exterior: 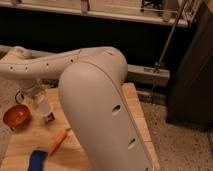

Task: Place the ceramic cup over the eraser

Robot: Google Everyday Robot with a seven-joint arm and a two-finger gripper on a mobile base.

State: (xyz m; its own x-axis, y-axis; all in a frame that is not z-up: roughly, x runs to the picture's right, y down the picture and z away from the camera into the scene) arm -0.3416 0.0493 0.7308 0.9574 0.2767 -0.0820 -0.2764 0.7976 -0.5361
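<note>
The one camera view is largely filled by the robot's pale arm (100,115), which reaches left across the wooden counter (30,142). The hand (36,97) is low over the counter's left part, at the ceramic cup (41,106); whether it grips the cup cannot be told. The eraser (50,118) lies just beside the cup's base. The red-orange bowl (16,116) sits left of the cup; its contents cannot be made out. Nearer, an orange carrot (59,141) and a blue cloth (36,160) lie on the counter.
</note>
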